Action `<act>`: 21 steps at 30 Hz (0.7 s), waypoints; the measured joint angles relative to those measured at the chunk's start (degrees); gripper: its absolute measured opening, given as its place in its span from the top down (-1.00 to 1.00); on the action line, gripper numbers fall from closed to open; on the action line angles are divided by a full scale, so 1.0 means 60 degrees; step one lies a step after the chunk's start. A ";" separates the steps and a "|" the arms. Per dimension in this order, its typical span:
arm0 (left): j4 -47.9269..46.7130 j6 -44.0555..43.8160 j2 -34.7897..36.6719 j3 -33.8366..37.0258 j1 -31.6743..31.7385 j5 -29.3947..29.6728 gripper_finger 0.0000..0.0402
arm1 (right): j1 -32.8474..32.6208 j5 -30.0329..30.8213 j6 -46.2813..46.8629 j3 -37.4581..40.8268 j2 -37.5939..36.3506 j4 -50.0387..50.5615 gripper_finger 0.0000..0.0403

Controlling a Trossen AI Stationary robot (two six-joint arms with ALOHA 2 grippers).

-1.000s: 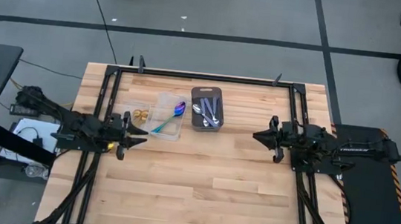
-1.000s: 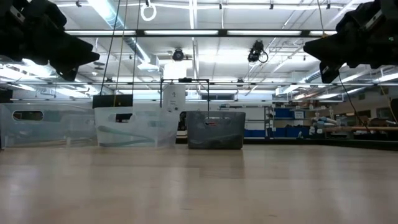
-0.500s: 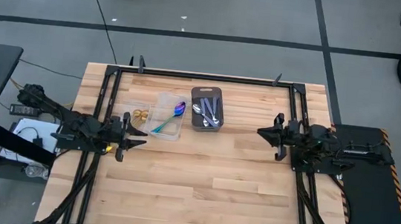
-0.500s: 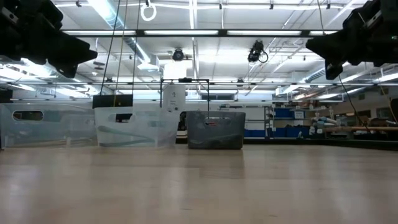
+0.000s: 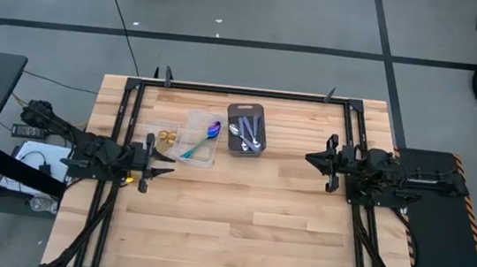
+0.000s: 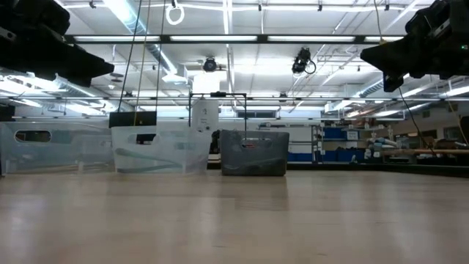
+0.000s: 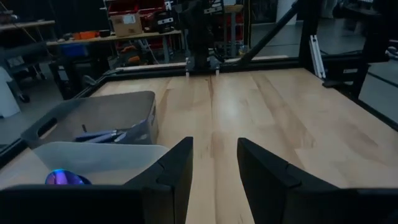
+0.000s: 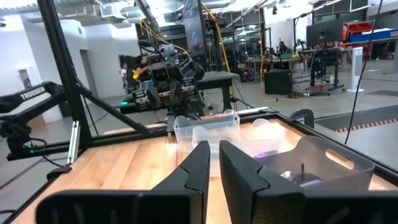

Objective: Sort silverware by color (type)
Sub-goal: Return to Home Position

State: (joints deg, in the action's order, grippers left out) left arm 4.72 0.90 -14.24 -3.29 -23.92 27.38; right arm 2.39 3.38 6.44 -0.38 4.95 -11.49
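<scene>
The spoons lie sorted in three containers near the table's far middle. Silver spoons (image 5: 250,135) lie in the dark gray tray (image 5: 246,108). Rainbow spoons (image 5: 205,137) lie in a clear container (image 5: 202,116), and gold ones (image 5: 166,134) in a second clear container to its left. My left gripper (image 5: 170,165) hovers open above the table, just near and left of the clear containers; its fingers (image 7: 174,168) frame bare wood. My right gripper (image 5: 309,158) hovers right of the tray, its fingers (image 8: 198,163) only a narrow gap apart.
A black rail frame (image 5: 243,90) runs around the tabletop. Bare wood (image 5: 239,214) covers the whole near half of the table and the stretch between the two grippers. In the low view both grippers (image 6: 88,70) (image 6: 381,53) hang well above the tabletop.
My right gripper has drawn back a little toward the table's right edge and risen slightly. My left gripper has levelled out a little. The spoons and containers have stayed where they were.
</scene>
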 joint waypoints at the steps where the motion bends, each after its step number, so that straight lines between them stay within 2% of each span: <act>1: 0.0000 -0.0041 0.0000 0.0000 0.0000 0.0000 0.34 | 0.0000 0.0000 0.0000 0.0000 0.0000 0.0000 0.77; 21: 0.0024 -0.0038 0.0000 0.0000 0.0000 0.0000 0.34 | 0.0000 0.0000 0.0000 -0.0004 0.0000 0.0004 0.77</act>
State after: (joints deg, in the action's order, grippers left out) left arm 4.86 0.67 -14.24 -3.29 -23.92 27.38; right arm 2.39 3.38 6.44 -0.40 4.95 -11.46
